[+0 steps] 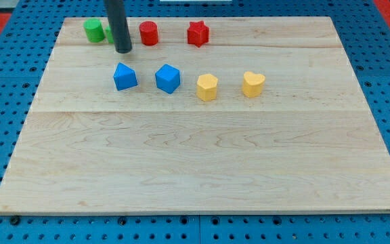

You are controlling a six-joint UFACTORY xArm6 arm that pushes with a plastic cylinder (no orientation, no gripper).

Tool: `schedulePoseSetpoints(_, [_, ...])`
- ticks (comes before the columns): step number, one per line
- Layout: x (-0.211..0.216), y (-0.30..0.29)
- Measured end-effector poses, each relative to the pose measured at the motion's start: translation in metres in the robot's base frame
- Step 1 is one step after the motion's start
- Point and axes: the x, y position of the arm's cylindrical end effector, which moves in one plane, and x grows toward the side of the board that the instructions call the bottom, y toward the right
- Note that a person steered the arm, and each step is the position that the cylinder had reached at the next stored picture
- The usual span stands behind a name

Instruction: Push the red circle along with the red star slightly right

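The red circle (pixel 148 32) stands near the view's top, left of centre. The red star (pixel 198 33) stands to its right, a gap between them. My tip (pixel 123 50) rests on the board just left of and slightly below the red circle, not touching it. The dark rod rises from the tip out of the view's top.
A green block (pixel 94 30) stands left of the rod, and a second green piece is partly hidden behind it. Two blue blocks (pixel 124 76) (pixel 168 78) lie below. A yellow hexagon-like block (pixel 207 87) and a yellow heart (pixel 253 84) lie to their right. The wooden board (pixel 202 163) sits on a blue pegboard.
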Motion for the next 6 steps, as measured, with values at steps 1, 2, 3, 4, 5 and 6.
schedulePoseSetpoints(1, [-0.027, 0.029])
schedulePoseSetpoints(2, [-0.040, 0.031])
schedulePoseSetpoints(3, [-0.051, -0.010])
schedulePoseSetpoints(4, [-0.059, 0.037])
schedulePoseSetpoints(5, [-0.048, 0.120])
schedulePoseSetpoints(6, [-0.042, 0.179])
